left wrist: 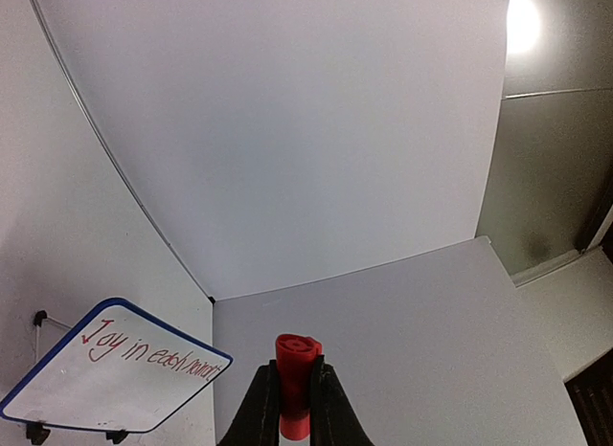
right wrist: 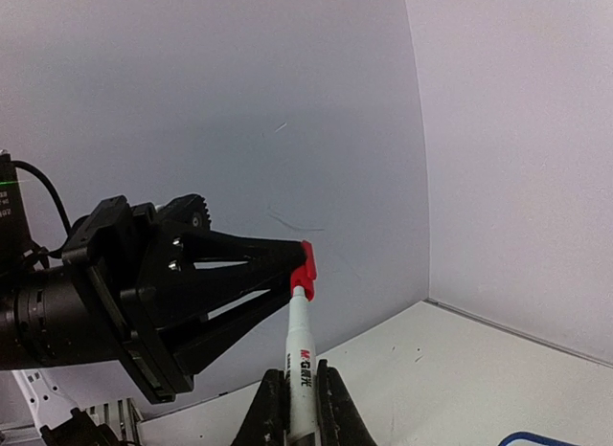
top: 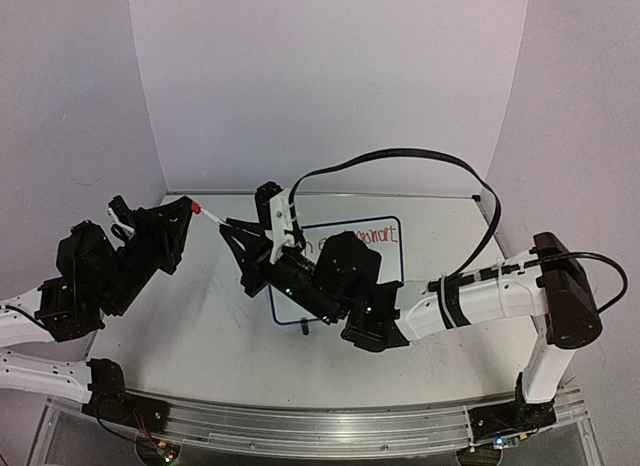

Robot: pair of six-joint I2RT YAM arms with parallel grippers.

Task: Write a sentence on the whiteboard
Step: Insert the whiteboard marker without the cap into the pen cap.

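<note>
Evidently at the recapping step: left fingers (left wrist: pixel 259 408) were clamped on the red cap (left wrist: pixel 297 355), right fingers (right wrist: pixel 271 408) were clamped on the marker (right wrist: pixel 303 360), and its tip met the cap's mouth above the counter (top: pixel 200 326). The whiteboard (left wrist: pixel 57 393) stood on its feet beneath the right arm, well apart from the cap, with the sentence (left wrist: pixel 153 355) apparently complete. Advised: hold barrel and cap on one axis, press straight until seated, no sideways load.

left tool (left wrist: pixel 296 366) clamped on red cap (left wrist: pixel 298 349), whiteboard (left wrist: pixel 84 396) lower left, red sentence (left wrist: pixel 153 355), ending likely smudged
</note>
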